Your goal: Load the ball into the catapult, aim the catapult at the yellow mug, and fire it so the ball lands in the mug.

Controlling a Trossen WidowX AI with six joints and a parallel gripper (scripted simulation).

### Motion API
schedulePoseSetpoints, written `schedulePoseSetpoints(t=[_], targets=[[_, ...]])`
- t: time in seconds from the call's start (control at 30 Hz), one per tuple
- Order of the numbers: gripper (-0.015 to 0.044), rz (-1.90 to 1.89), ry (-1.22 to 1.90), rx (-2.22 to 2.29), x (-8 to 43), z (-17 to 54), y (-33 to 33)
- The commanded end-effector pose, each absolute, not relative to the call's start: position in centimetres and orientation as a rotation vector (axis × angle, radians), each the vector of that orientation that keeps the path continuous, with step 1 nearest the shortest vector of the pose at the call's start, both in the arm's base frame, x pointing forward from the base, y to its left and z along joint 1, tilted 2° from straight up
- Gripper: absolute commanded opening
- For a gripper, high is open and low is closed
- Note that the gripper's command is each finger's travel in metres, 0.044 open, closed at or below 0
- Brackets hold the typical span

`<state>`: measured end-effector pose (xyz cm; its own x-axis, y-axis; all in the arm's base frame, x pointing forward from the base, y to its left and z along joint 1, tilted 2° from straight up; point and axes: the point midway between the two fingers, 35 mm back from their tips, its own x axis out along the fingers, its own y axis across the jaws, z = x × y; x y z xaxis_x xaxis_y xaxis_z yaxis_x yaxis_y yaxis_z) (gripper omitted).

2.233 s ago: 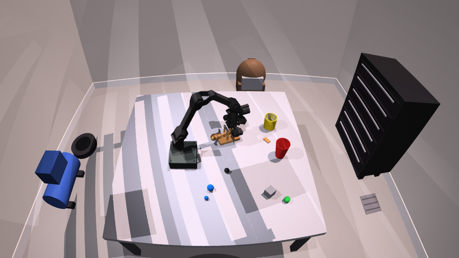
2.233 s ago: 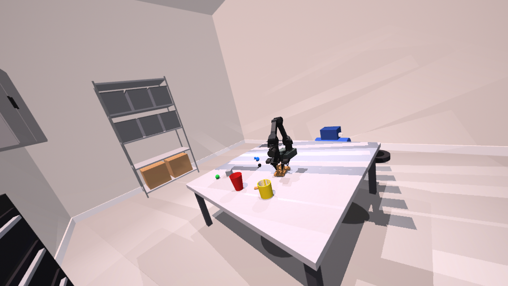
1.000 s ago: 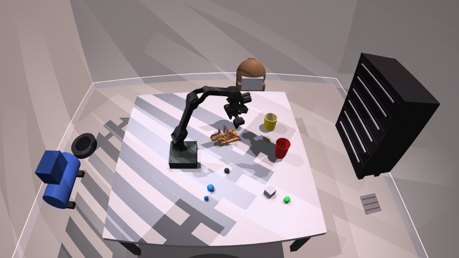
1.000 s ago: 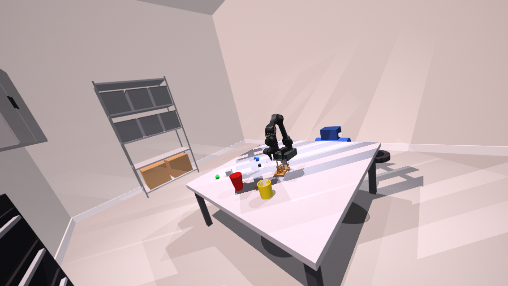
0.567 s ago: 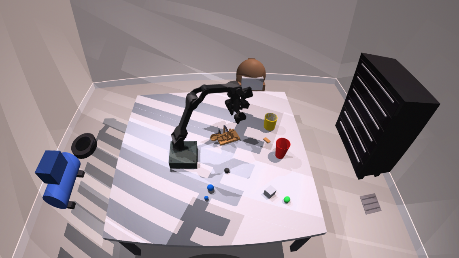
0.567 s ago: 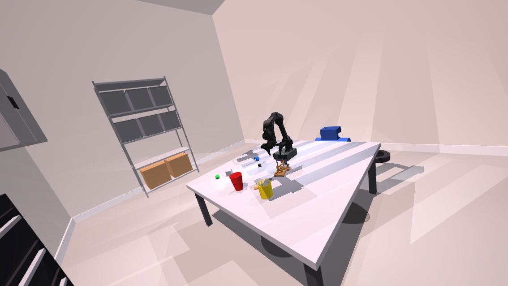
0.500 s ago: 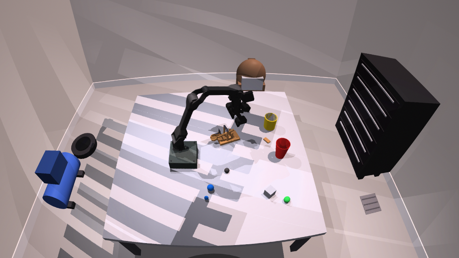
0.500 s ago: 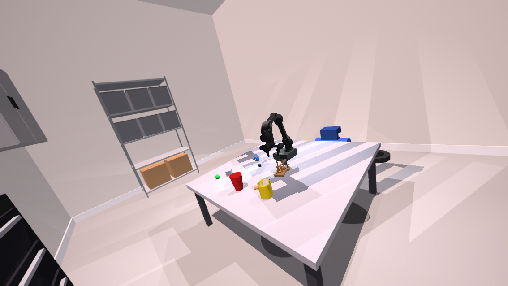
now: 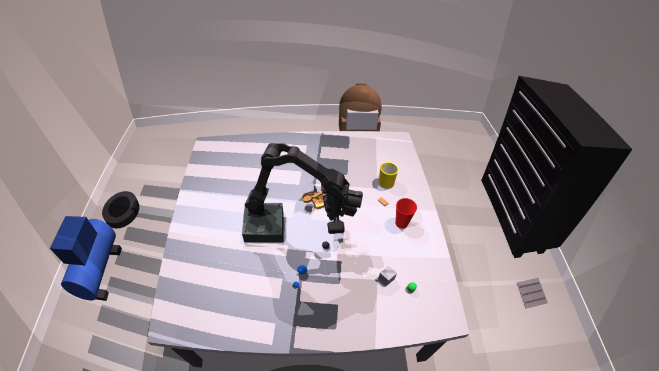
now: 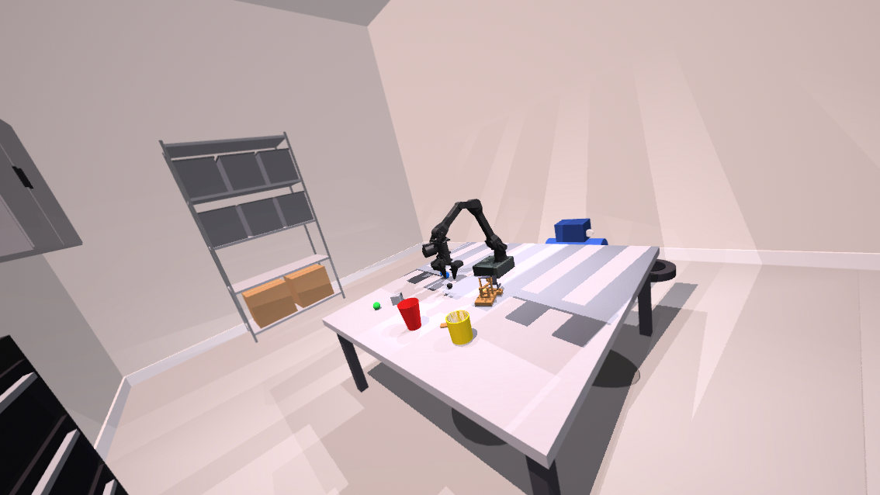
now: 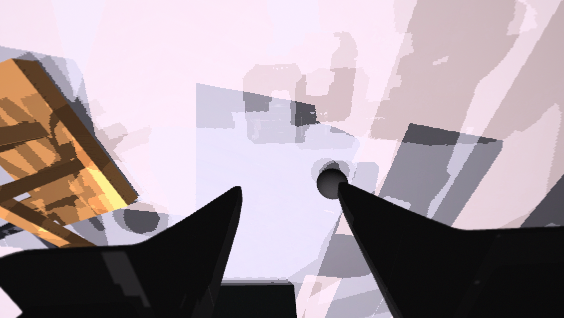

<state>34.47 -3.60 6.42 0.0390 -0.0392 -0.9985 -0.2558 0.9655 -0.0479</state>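
A small black ball (image 9: 325,245) (image 10: 449,285) (image 11: 331,183) lies on the table. My gripper (image 9: 335,221) (image 10: 449,274) (image 11: 290,190) is open, with nothing between its fingers, above the table near the ball. In the wrist view the right fingertip overlaps the ball's right edge. The orange-brown wooden catapult (image 9: 319,203) (image 10: 485,301) (image 11: 100,180) stands beside the gripper, at the left of the wrist view. Its round cup faces the arm's base side in the top view, and the arm hides part of its frame. The yellow mug (image 9: 387,177) (image 10: 459,330) stands upright beyond the catapult.
A red cup (image 9: 404,214) (image 10: 410,315) and a small orange block (image 9: 382,201) (image 10: 443,324) are near the mug. A grey cube (image 9: 387,275) (image 10: 396,299), a green ball (image 9: 411,286) (image 10: 376,305), a larger blue ball (image 9: 301,269) and a smaller blue ball (image 9: 296,284) also lie there.
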Motion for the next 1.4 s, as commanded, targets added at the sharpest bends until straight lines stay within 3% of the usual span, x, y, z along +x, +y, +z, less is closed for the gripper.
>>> schedulePoseSetpoints(t=[0.0, 1.37], targets=[[0.03, 0.123, 1.526, -0.19, 32.5, 5.0, -8.8], [0.03, 0.121, 1.526, -0.189, 32.8, -0.4, -9.4]])
